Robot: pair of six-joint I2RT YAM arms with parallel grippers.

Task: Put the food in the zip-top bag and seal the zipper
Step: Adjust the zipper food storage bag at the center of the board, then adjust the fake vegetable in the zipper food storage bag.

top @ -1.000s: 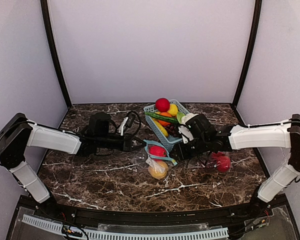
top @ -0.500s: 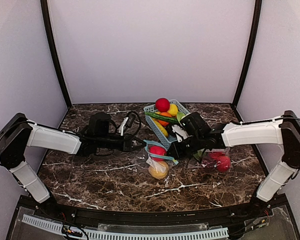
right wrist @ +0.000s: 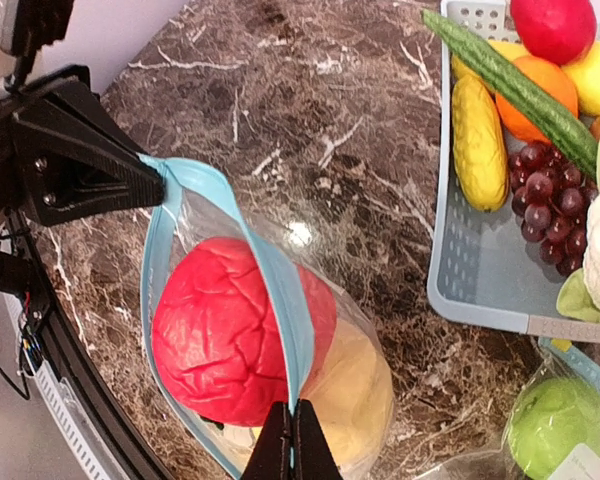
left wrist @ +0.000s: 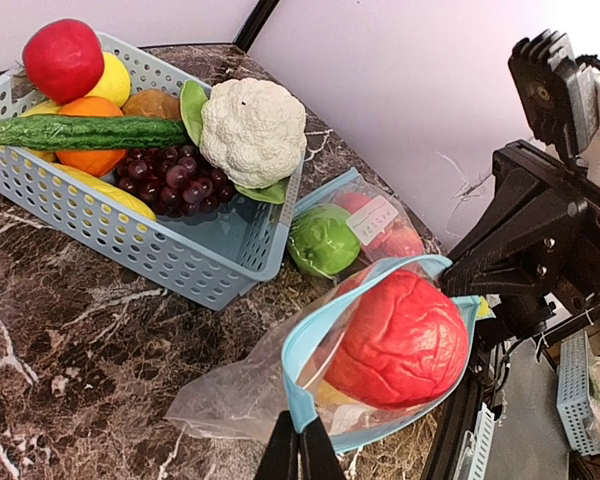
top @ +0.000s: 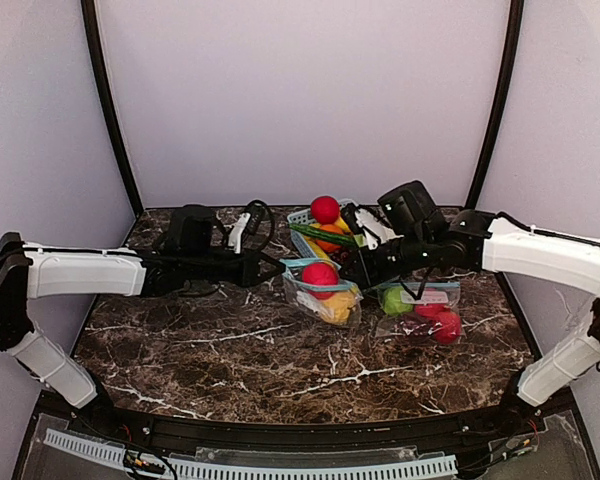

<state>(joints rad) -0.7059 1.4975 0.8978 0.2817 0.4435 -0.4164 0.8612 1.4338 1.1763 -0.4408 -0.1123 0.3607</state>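
A clear zip-top bag (top: 325, 297) with a light-blue zipper rim hangs stretched between both grippers, just in front of the basket. Its mouth gapes. Inside are a wrinkled red fruit (top: 320, 274) and, under it, a yellow fruit (top: 339, 306). My left gripper (left wrist: 300, 447) is shut on one end of the blue zipper rim (left wrist: 298, 385), with the red fruit (left wrist: 405, 340) beyond it. My right gripper (right wrist: 292, 442) is shut on the opposite end of the rim, above the red fruit (right wrist: 215, 330) and the yellow fruit (right wrist: 358, 390). In the top view the left gripper (top: 278, 268) and the right gripper (top: 359, 271) face each other.
A light-blue lattice basket (left wrist: 130, 235) behind the bag holds a red apple (top: 325, 209), cucumber (left wrist: 85, 131), orange, banana, grapes and cauliflower (left wrist: 252, 128). A second clear bag (top: 420, 310) with a green apple (top: 395, 300) and red fruits lies to the right.
My right gripper has shut on the bag's rim. Both arms have raised the bag and drawn it back towards the basket, and the right arm now stands higher.
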